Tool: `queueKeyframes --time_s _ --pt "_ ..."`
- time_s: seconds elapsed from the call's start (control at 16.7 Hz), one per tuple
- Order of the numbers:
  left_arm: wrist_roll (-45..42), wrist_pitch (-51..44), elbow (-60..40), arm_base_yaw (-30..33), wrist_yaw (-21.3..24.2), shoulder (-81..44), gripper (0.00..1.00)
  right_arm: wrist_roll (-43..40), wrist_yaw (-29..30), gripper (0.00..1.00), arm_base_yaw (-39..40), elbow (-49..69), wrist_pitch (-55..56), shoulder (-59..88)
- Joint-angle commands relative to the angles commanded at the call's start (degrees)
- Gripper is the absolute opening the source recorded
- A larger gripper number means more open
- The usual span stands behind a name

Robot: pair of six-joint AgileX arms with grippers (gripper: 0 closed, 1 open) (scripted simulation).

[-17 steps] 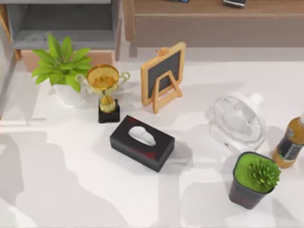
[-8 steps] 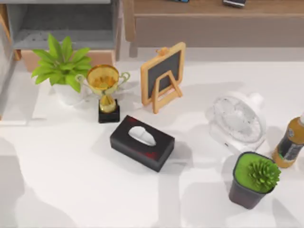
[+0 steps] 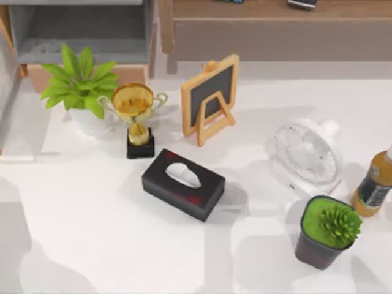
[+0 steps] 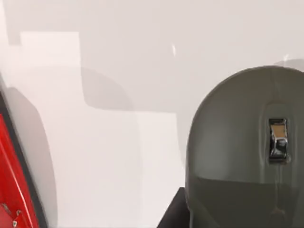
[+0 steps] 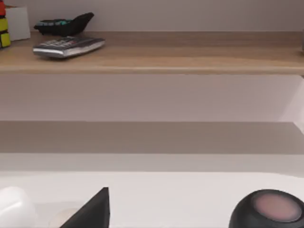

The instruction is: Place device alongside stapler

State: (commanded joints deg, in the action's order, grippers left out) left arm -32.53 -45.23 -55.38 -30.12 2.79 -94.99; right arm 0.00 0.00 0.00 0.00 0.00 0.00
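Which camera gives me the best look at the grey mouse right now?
The left wrist view: the grey mouse sits large and close, its scroll wheel plain to see, held in my left gripper above the white table, with a red object off to one side. The top view and the right wrist view give nothing I can identify as the mouse.

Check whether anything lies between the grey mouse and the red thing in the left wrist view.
Nothing visible does. Bare white table lies between the mouse and the red thing, which the picture's edge cuts off.
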Motion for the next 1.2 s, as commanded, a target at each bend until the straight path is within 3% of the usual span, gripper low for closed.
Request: queueKeyframes --time_s 1.2 --pt "0.1 3.5 -0.9 -0.1 0.2 0.7 0.0 0.0 0.0 1.0 0.0 0.0 0.0 0.0"
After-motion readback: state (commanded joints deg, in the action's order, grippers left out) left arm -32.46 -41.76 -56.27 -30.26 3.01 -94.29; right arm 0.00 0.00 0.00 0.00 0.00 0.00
